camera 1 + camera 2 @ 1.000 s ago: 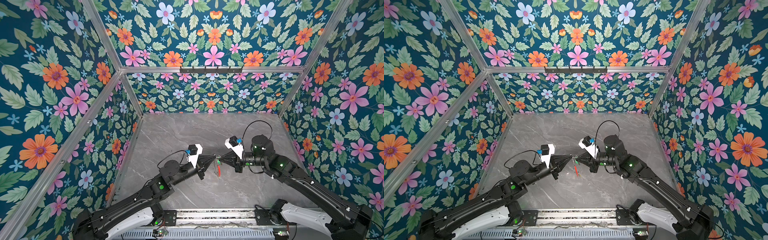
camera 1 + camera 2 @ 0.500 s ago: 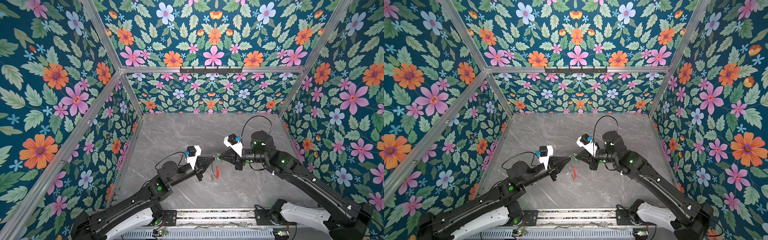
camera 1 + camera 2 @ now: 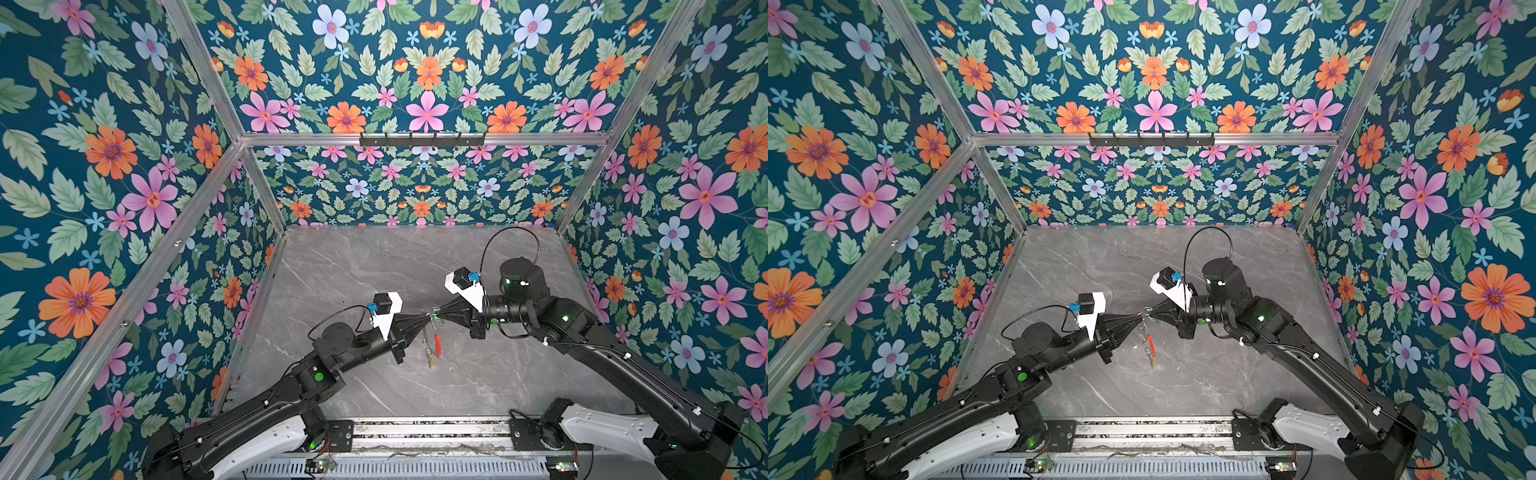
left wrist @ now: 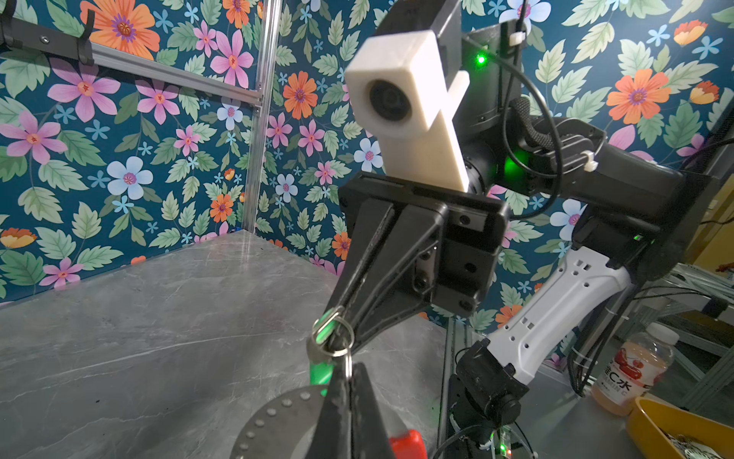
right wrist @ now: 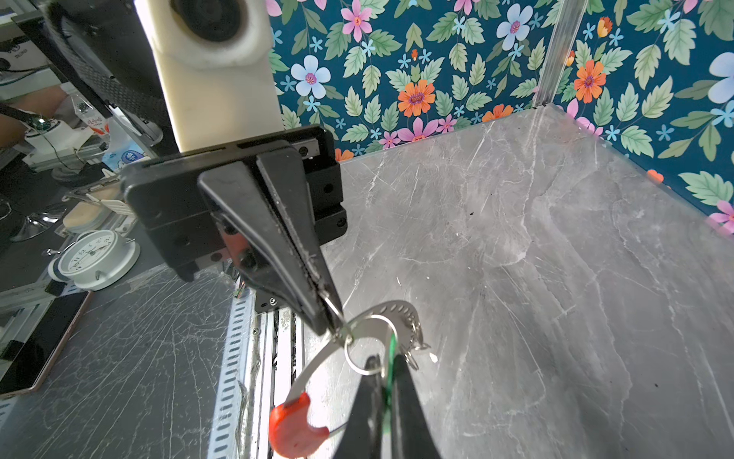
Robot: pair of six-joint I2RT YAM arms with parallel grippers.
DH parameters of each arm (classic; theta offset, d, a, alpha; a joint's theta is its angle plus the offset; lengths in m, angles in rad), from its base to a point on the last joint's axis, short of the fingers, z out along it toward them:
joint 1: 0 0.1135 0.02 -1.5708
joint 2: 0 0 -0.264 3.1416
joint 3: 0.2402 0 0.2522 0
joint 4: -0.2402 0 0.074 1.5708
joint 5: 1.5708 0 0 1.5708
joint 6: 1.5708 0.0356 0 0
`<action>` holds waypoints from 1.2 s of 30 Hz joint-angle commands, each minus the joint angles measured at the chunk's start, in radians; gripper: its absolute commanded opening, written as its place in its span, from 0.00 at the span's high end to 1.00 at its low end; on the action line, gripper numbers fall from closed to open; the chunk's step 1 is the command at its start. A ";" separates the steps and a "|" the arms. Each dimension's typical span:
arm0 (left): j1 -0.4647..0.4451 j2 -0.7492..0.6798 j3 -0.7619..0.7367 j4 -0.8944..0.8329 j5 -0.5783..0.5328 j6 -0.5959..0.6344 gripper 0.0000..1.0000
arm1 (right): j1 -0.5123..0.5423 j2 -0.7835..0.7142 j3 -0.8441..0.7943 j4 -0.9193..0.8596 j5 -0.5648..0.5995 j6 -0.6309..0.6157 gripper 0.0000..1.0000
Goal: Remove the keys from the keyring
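Mid-frame, above grey marble table (image 3: 374, 270): left gripper (image 5: 331, 318) clamped shut on rim of large dark-grey hoop keyring with red arc (image 5: 397, 310). Right gripper (image 4: 337, 320) pinched closed on green-tagged silver key (image 4: 319, 373). Yellow-tagged silver key (image 3: 431, 363) hangs below. Judgement: neither key off yet; both remain.

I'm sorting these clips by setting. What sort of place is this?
Likely a lab's robot test cell: left arm and right arm on a rail, a marble-look table boxed in by floral walls on an aluminium frame, and a bench with a clock outside.
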 commanded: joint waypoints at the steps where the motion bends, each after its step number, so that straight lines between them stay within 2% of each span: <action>1: -0.002 -0.007 -0.001 0.030 0.063 0.003 1.00 | -0.007 0.004 0.019 0.025 0.020 -0.018 1.00; 18: -0.002 -0.003 0.004 0.026 0.104 0.005 1.00 | -0.026 0.032 0.091 -0.046 -0.067 -0.067 1.00; 22: 0.001 0.001 0.005 0.037 0.133 -0.002 1.00 | -0.026 0.037 0.101 -0.057 -0.069 -0.083 1.00; 29: 0.004 0.017 0.009 0.093 0.246 -0.029 1.00 | -0.030 0.047 0.113 -0.064 -0.100 -0.101 1.00; 36: 0.010 0.006 -0.008 0.146 0.246 -0.058 1.00 | -0.031 0.044 0.105 -0.067 -0.127 -0.102 1.00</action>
